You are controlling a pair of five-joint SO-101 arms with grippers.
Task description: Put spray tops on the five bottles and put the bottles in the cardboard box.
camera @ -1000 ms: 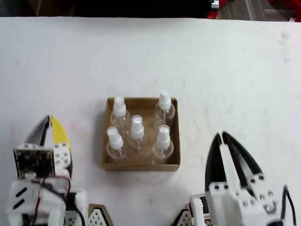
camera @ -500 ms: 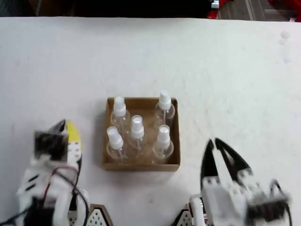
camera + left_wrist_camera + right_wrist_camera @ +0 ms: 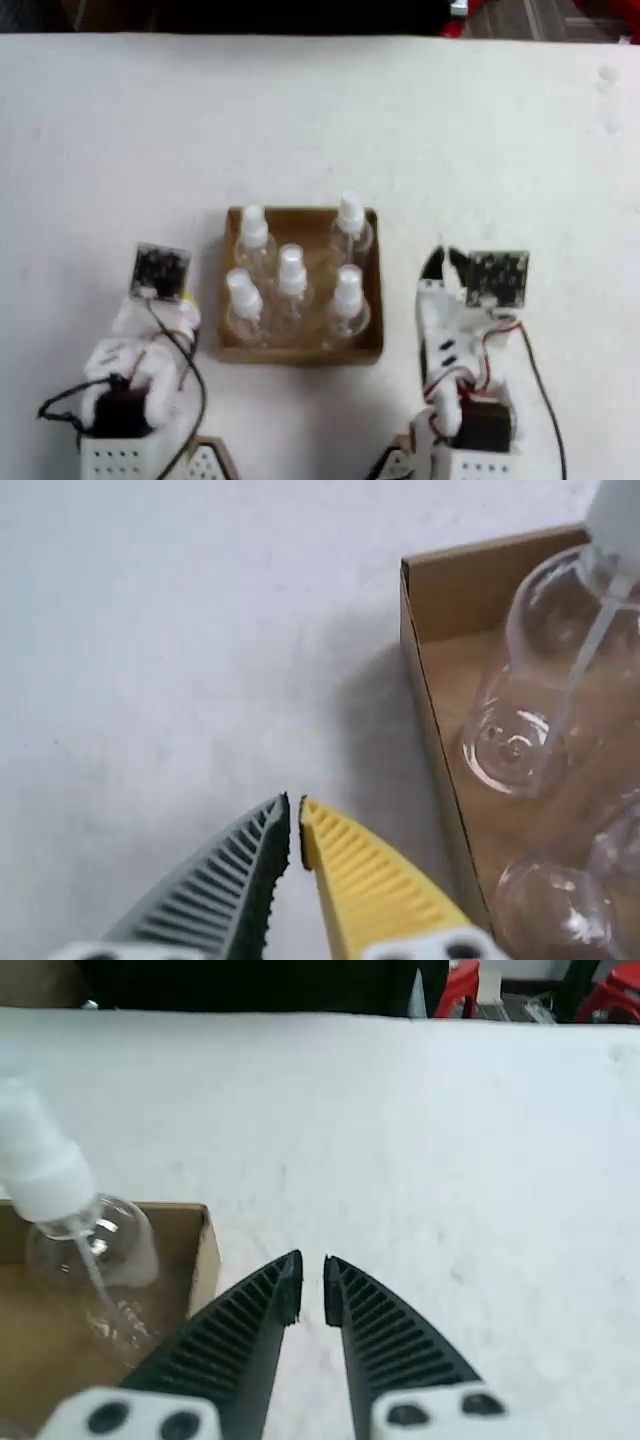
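Note:
The cardboard box stands in the middle of the table. Five clear bottles stand upright inside it, each with a white spray top: two at the back, one in the centre, two at the front. My left gripper hovers over bare table beside the box's left wall, grey and yellow fingers shut on nothing. My right gripper sits just off the box's right wall, black fingers shut and empty, near a back bottle.
Both arms are folded up near the table's front edge, the left arm left of the box and the right arm right of it. White tabletop stretches behind the box. Red chairs stand beyond the far edge.
Both arms have pulled back and folded up toward their bases, wrists swinging upright beside the box. The box and bottles have not moved.

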